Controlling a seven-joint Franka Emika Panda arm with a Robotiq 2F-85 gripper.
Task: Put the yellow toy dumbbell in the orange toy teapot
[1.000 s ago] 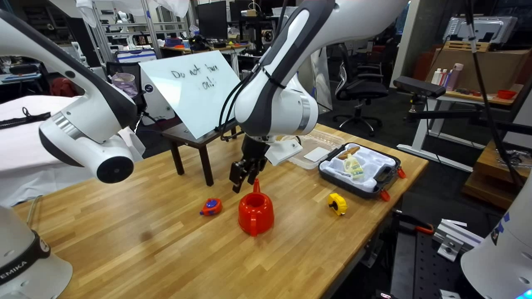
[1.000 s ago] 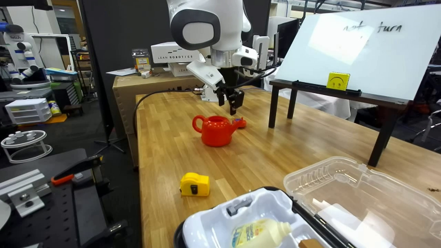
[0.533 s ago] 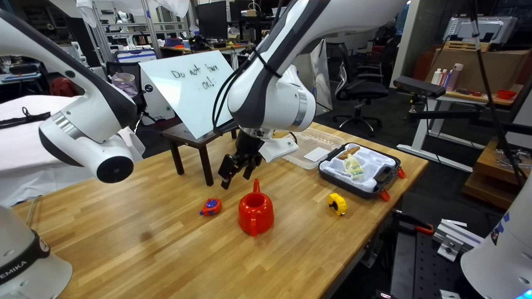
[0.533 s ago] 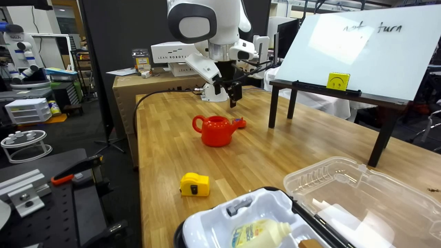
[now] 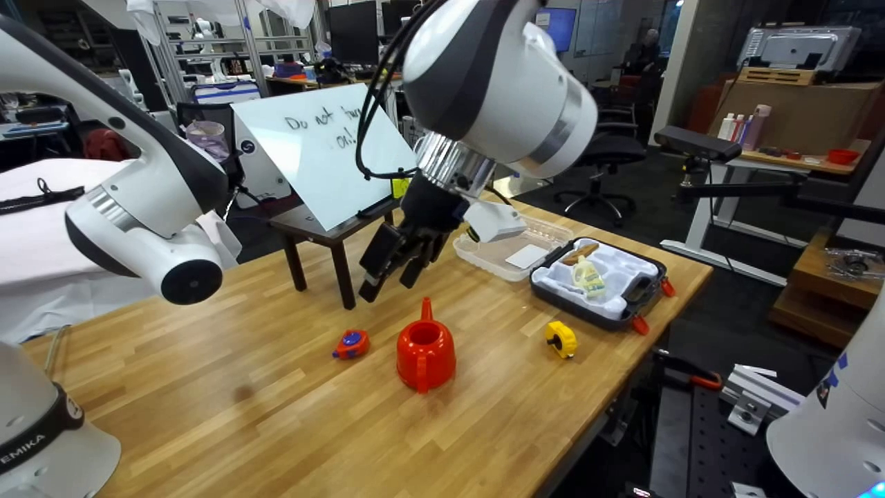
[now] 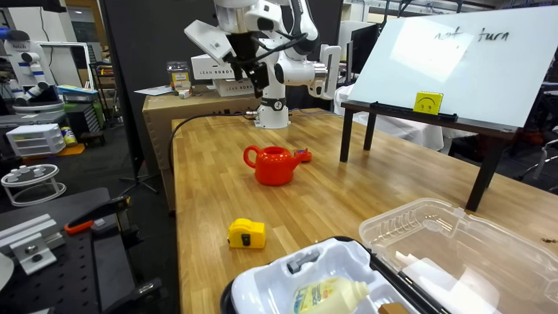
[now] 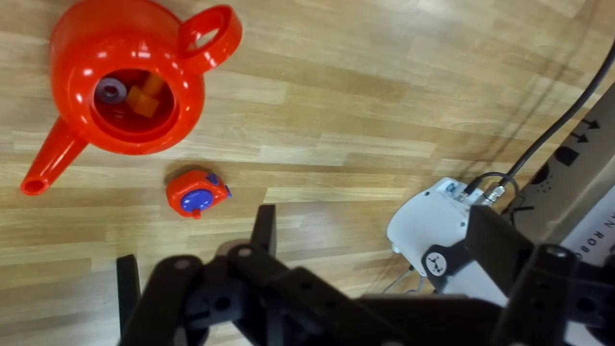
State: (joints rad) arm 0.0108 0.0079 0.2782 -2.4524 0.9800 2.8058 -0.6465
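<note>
The orange toy teapot [image 5: 426,360] stands upright on the wooden table, open at the top; it also shows in an exterior view [image 6: 273,168] and at the upper left of the wrist view [image 7: 127,53]. Inside it the wrist view shows a small yellow-orange knobby toy, which looks like the yellow toy dumbbell [image 7: 142,100], beside a grey ring. The dumbbell is hidden in both exterior views. My gripper [image 5: 389,285] is open and empty, its fingers wide apart in the wrist view [image 7: 372,211]. It hangs well above the table in an exterior view [image 6: 249,83], apart from the teapot.
A small red toy with a blue disc [image 5: 352,344] lies near the spout. A yellow-and-black tape measure [image 5: 561,339] lies beside a black case [image 5: 612,319] with a clear lid [image 6: 471,235]. A whiteboard stand [image 5: 325,228] and a second white arm [image 5: 138,235] are around the table.
My gripper has risen and moved away from above the teapot area, up and to the left in an exterior view. The teapot and the other things on the table have not moved.
</note>
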